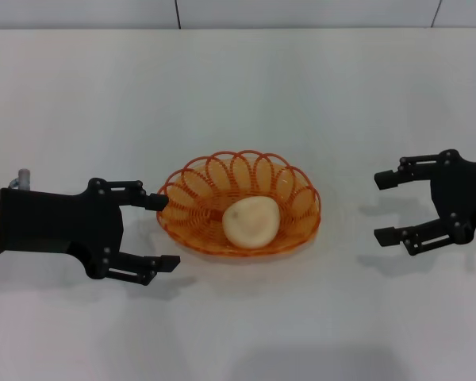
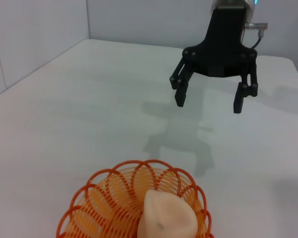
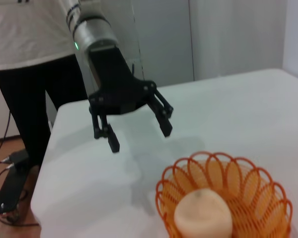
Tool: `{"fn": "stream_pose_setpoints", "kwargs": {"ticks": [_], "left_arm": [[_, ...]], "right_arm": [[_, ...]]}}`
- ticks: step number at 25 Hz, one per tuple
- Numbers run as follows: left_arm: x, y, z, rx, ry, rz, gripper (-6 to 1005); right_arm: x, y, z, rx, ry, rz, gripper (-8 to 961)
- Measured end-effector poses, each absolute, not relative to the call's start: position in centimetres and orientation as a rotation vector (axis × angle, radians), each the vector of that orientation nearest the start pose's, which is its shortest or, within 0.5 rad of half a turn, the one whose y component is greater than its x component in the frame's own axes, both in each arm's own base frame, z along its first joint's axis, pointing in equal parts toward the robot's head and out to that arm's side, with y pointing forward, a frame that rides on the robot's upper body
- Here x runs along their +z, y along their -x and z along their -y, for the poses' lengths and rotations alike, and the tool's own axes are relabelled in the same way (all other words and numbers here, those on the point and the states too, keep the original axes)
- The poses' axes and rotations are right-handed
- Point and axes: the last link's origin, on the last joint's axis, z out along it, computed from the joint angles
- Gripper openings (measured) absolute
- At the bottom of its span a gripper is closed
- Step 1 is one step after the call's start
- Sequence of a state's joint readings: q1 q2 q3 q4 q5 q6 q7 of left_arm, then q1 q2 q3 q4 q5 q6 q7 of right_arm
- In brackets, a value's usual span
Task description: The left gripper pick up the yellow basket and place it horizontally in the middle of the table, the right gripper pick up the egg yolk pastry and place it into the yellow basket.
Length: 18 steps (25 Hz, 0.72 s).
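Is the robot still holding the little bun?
No, the bun lies inside the orange basket, and both the left gripper and the right gripper are open and apart from it.

Pale panelled wall (image 1: 301, 12) behind; a person (image 3: 30, 74) stands on wooden floor (image 3: 0, 148) (cables there).

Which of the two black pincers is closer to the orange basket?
The left pincer: one fingertip nearly touches the orange basket rim. The right pincer hangs open farther off, with bare table between. The egg yolk pastry lies inside.
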<state>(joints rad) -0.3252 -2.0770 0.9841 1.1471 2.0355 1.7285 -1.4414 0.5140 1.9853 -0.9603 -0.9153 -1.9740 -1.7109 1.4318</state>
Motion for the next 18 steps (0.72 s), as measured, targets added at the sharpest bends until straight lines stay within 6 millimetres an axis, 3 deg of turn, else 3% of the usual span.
{"fn": "stream_pose_setpoints", "kwargs": {"ticks": [18], "left_arm": [[2.82,24.97,-28.52,-0.345,2.983,0.267,852]], "right_arm": [[3.30,-24.42,-33.00,0.313,2.998,-0.283,826]]}}
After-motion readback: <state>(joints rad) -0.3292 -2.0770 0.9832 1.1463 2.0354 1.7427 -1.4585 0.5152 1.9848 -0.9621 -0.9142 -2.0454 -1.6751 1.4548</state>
